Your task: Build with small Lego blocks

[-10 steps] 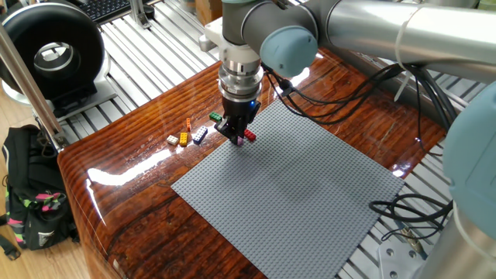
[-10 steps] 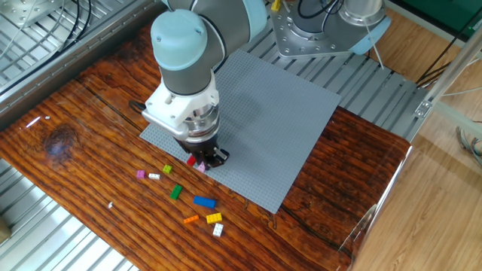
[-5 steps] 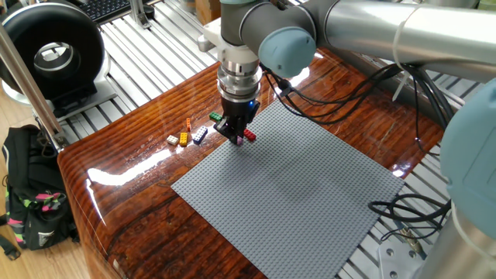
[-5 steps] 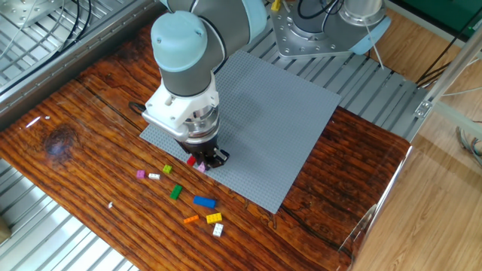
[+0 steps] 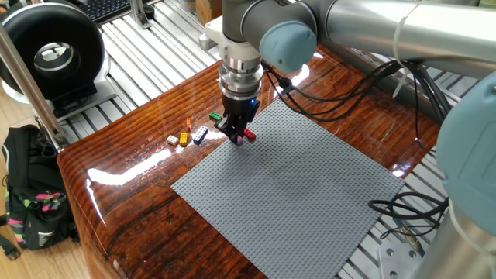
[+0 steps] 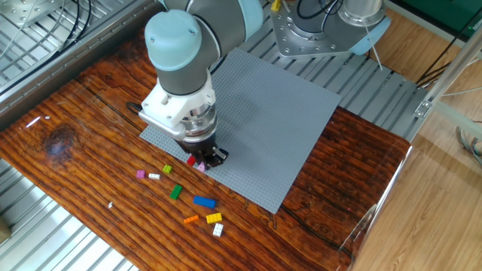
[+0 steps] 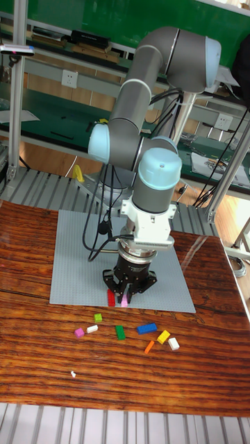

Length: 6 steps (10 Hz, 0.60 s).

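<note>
Down at the near edge of the grey studded baseplate (image 7: 83,250), the arm's tool (image 7: 126,297) hangs over two small bricks, a red brick (image 7: 111,298) and a pink brick (image 7: 125,301), which stand side by side on the plate's last rows. Its dark fingers (image 6: 216,157) reach down beside the pair, but whether they are apart or pinched on a brick cannot be told from any view.

The remaining small Lego blocks lie scattered on the glossy, dark-grained wooden surface (image 7: 208,374), just off the plate's near edge: a blue brick (image 7: 146,328), a yellow brick (image 7: 163,336), a green brick (image 7: 119,332), an orange brick (image 7: 149,346), two white ones and a purple one (image 7: 79,332) farther left.

These bricks are hard, moulded plastic with studded tops and smooth flat sides, so they should be featherweight, rigid and rather slick. A grip across two opposite flat sides looks safest, and seating one probably needs a square, firm press onto the studs; a tilted brick could skid or pop away on the polished wood.
</note>
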Each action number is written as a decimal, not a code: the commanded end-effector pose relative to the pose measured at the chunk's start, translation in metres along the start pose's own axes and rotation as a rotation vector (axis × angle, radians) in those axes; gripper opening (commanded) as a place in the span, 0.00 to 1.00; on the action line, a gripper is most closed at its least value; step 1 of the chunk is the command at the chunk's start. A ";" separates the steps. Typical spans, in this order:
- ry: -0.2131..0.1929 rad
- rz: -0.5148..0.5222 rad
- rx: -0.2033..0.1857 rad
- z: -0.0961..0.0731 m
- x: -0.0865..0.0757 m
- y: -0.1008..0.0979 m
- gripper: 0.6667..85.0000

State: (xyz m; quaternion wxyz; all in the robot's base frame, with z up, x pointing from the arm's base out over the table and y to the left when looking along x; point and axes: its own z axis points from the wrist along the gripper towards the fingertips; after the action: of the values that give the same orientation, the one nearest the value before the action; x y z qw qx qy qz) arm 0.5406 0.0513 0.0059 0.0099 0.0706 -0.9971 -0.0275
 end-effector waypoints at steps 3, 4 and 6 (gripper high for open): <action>0.005 -0.015 -0.005 -0.008 -0.005 0.018 0.71; 0.003 -0.012 0.002 -0.009 -0.005 0.015 0.71; -0.013 0.001 -0.001 -0.008 -0.008 0.014 0.70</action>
State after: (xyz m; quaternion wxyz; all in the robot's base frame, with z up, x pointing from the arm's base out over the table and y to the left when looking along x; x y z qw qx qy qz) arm 0.5431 0.0623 0.0125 0.0108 0.0775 -0.9967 -0.0228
